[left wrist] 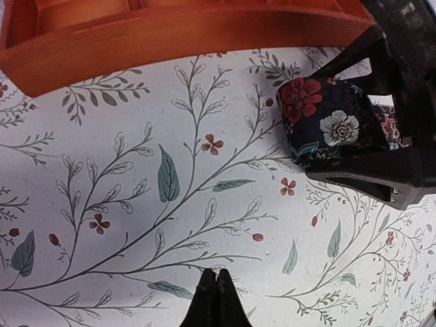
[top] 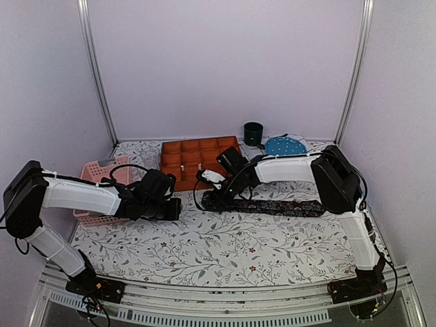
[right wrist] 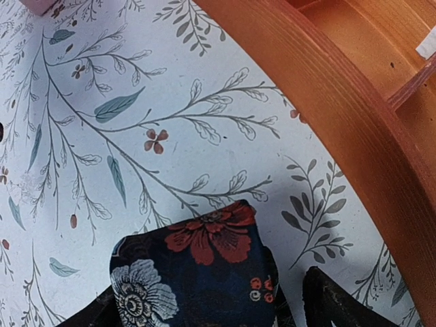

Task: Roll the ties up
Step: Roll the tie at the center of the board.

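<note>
- Necktie (top: 272, 206) lies flat on the floral tablecloth (top: 204, 252), right of centre. Its long axis runs left-right, roughly parallel to the near edge.
- Its left end is bunched or folded thick, just in front of the orange compartment tray (top: 197, 160); the rest trails right under the right arm. Which end is pointed, cannot tell.
- Right gripper (top: 208, 196) is at that left end, jaws wide and straddling it. The right wrist view shows the tie (right wrist: 197, 272) near 1 finger (right wrist: 327, 300) with bare cloth between them.
- Left gripper (top: 176, 208) is closed and empty, just left of the tie end and apart from it; fingertips (left wrist: 216, 293) are pressed together above the cloth.
- The left wrist view shows the tie (left wrist: 327, 129) end-on between the right gripper's (left wrist: 317, 122) dark fingers; large red and white flowers are visible, while the top view shows only specks.
- The tray's front wall (right wrist: 327, 116) is close behind the tie.
- Also present: pink basket (top: 102, 170) far left, dark cup (top: 253, 133) and blue dotted item (top: 285, 145) at the back.
</note>
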You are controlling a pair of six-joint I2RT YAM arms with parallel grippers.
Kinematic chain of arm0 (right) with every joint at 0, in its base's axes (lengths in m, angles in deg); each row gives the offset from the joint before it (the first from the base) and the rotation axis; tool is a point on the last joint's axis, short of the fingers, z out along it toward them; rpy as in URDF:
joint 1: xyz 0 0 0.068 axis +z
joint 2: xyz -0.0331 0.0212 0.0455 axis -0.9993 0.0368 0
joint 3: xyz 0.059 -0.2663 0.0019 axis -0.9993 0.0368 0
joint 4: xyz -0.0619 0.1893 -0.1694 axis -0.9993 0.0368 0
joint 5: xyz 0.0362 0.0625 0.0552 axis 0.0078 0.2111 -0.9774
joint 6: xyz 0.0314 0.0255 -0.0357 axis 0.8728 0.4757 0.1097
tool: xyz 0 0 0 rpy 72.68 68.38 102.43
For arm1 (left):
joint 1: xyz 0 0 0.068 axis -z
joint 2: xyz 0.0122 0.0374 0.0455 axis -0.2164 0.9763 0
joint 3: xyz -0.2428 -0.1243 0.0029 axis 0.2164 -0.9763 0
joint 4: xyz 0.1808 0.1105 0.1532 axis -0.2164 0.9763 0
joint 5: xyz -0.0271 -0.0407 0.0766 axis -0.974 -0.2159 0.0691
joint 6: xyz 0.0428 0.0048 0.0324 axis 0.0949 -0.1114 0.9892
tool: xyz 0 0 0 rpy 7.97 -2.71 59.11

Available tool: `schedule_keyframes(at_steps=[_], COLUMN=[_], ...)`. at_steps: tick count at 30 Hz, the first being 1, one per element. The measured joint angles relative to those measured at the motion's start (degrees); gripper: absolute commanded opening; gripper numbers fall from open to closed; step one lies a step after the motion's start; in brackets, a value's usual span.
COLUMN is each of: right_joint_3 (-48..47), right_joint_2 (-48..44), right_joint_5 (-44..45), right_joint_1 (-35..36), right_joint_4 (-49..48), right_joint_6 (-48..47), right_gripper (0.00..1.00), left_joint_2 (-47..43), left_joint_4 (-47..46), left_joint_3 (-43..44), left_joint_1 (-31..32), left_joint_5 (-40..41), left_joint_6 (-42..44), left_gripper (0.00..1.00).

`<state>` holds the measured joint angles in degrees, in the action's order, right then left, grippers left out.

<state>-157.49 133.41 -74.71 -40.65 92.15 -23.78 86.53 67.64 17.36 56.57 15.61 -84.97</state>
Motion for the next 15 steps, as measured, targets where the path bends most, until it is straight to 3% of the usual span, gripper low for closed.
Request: schedule_keyframes(at_steps=[15], right_joint_3=[0.5], right_joint_2=[-1.7], right_joint_5=[-4.1], right_joint_1=[-0.9], right_joint_4=[-0.7], right_joint_6=[8.5], right_gripper=[0.87], left_joint_2=[-1.1], left_joint_4=[0.0], left_joint_3=[0.0], left_joint_1=[0.0], left_joint_5=[0.0], left_joint_6=[0.0], left_gripper=[0.00])
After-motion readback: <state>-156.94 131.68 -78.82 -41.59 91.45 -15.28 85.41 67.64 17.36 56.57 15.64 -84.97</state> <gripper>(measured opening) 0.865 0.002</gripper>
